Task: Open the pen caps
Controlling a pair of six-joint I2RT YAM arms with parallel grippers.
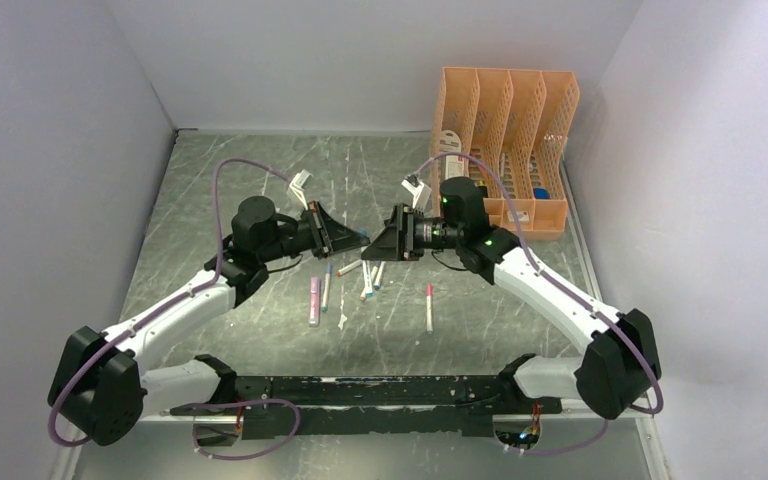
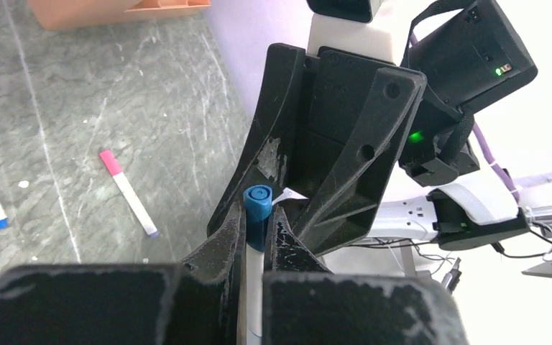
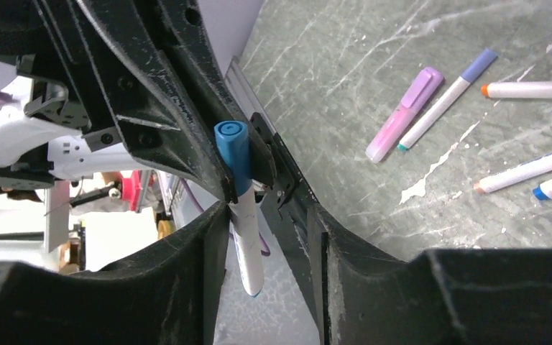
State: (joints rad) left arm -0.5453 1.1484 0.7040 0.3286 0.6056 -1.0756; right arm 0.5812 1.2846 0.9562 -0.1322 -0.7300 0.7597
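My left gripper [image 2: 259, 224] is shut on a white pen whose blue cap [image 2: 257, 204] sticks out past its fingertips. In the top view both grippers meet nose to nose above the middle of the table, left [image 1: 345, 238] and right [image 1: 385, 241]. In the right wrist view the same pen [image 3: 243, 230] hangs from the left gripper, blue cap [image 3: 231, 154] uppermost. Its white barrel reaches down between the spread fingers of my right gripper [image 3: 266, 233], close beside one finger [image 3: 212, 251]. The right gripper is open and holds nothing.
Several capped pens lie on the table below the grippers: a pink-purple highlighter [image 1: 314, 300], white markers [image 1: 366, 280] and a pink-ended pen [image 1: 429, 307]. An orange file organizer [image 1: 505, 140] stands at the back right. White walls close in three sides.
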